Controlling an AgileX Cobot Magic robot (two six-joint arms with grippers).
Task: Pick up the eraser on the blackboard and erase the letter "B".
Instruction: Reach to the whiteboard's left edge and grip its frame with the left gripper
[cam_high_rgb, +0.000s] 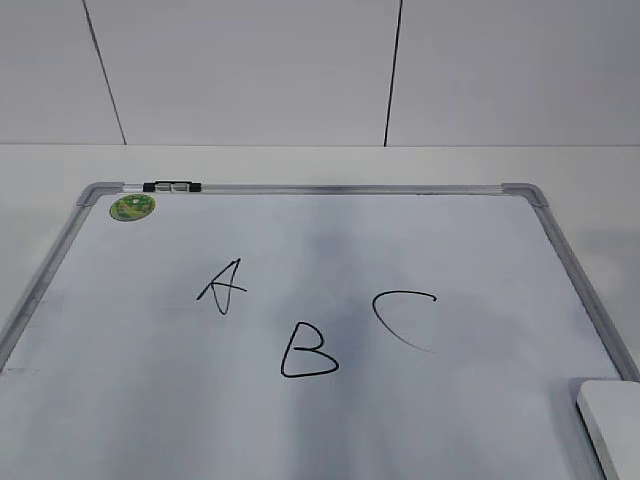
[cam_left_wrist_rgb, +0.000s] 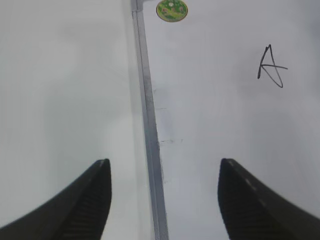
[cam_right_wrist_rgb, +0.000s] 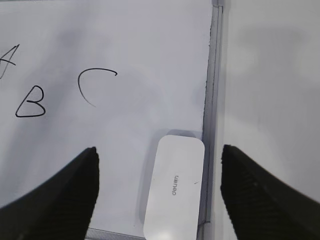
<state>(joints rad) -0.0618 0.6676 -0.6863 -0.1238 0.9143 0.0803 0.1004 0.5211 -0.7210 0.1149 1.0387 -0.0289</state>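
Note:
The blackboard (cam_high_rgb: 150, 400) is a white board with a silver frame, lying flat. The black letter "B" (cam_high_rgb: 308, 352) is drawn near its middle, between an "A" (cam_high_rgb: 222, 284) and a "C" (cam_high_rgb: 403, 318). "B" also shows in the right wrist view (cam_right_wrist_rgb: 31, 102). The white eraser (cam_right_wrist_rgb: 175, 187) lies on the board at its near right corner, against the frame; it shows at the lower right edge of the exterior view (cam_high_rgb: 612, 418). My right gripper (cam_right_wrist_rgb: 159, 162) is open above the eraser, not touching it. My left gripper (cam_left_wrist_rgb: 164, 175) is open and empty over the board's left frame (cam_left_wrist_rgb: 150, 130).
A round green sticker (cam_high_rgb: 132, 207) and a small black-and-clear clip (cam_high_rgb: 172, 186) sit at the board's far left corner. A white table (cam_high_rgb: 320, 160) surrounds the board, with a panelled white wall behind. The board's right frame (cam_right_wrist_rgb: 212, 90) runs beside the eraser.

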